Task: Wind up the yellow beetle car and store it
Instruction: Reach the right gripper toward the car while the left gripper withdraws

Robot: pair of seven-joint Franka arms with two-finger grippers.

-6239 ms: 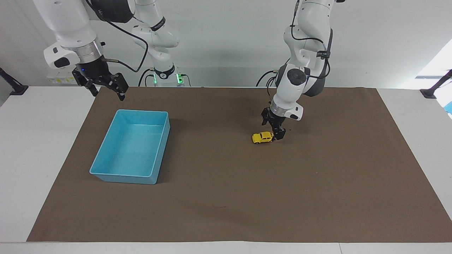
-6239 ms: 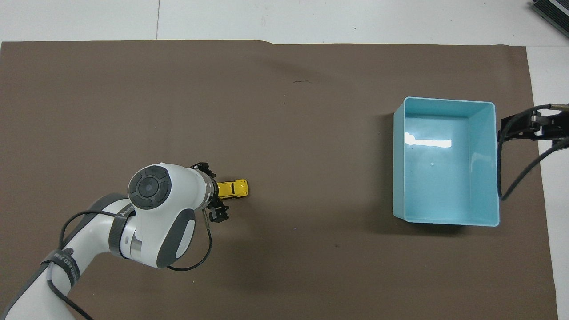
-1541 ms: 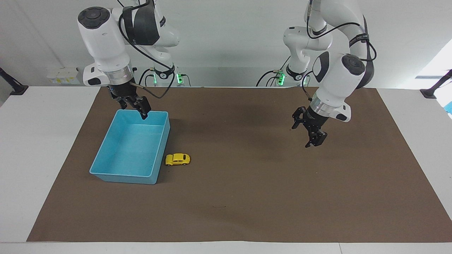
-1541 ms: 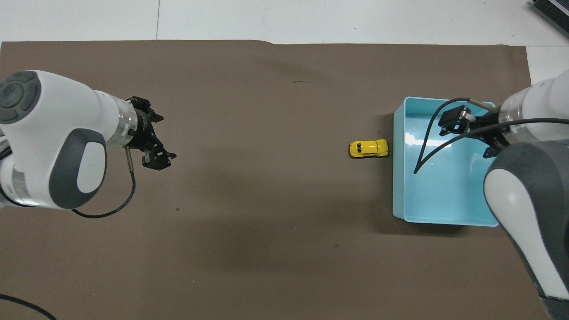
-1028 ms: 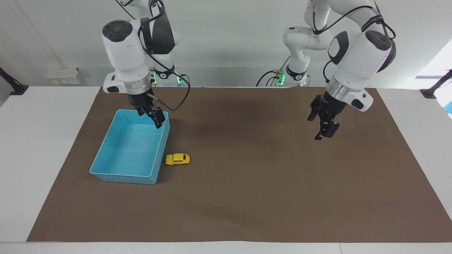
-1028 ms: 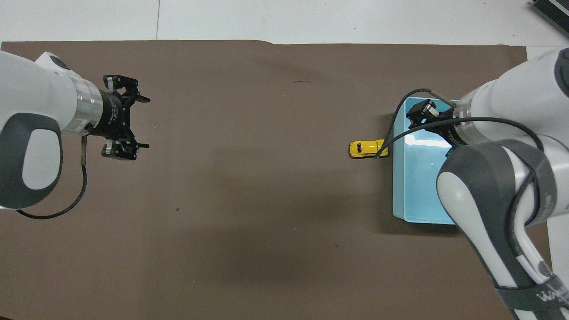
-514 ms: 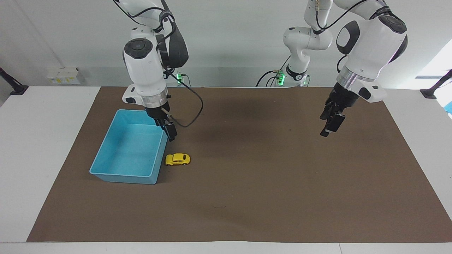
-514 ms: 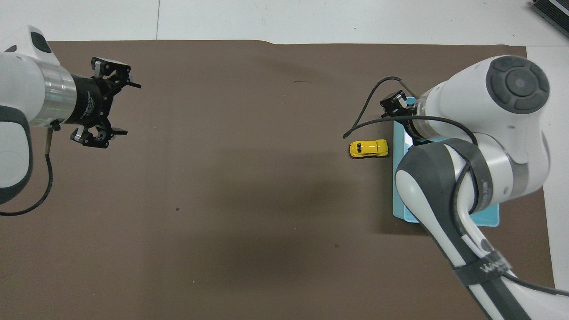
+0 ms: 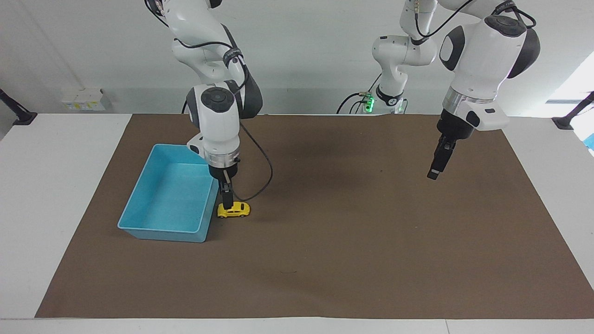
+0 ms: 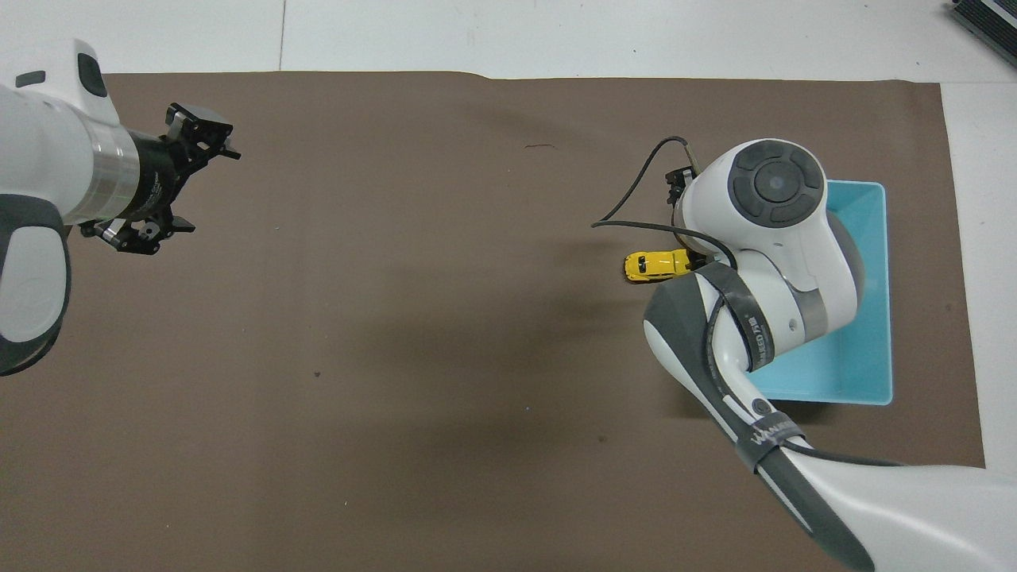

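With both grippers open, the right gripper (image 9: pixel 227 202), still well above the tiny yellow beetle-shaped toy car (image 9: pixel 233 210) beside the light blue plastic bin (image 9: pixel 139 204), should straddle its sides squarely before closing, while the left gripper (image 9: pixel 435 169) waits above the tabletop (image 9: pixel 352 241).

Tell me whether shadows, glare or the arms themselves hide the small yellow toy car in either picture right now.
Facing view: the small yellow toy car shows sharp and evenly lit beside the light blue plastic bin, the right gripper still well above its roof. Overhead view: the right arm's white wrist covers one end of the car and hides that gripper; no glare on the car. The left gripper waits over bare brown mat.
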